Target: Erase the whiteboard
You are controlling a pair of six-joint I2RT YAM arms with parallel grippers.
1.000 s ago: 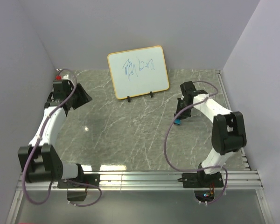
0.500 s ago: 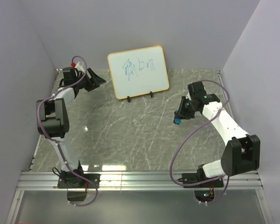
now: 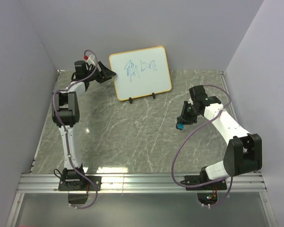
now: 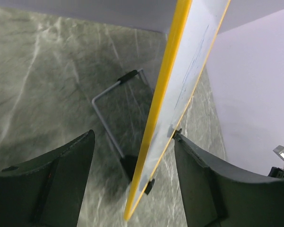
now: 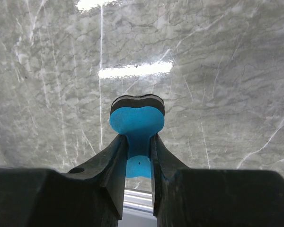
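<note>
Even overhead light puts bright glare patches on the marble tabletop (image 5: 135, 70), with soft shadows and blurred wrist-view foregrounds.

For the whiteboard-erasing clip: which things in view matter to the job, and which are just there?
Part of the job:
- whiteboard, blue writing on it
- blue eraser, clamped in the right tool
- left tool, open, astride the board's edge

Just there:
- marble table
- purple cables on the arms
- wire stand behind the board
</note>
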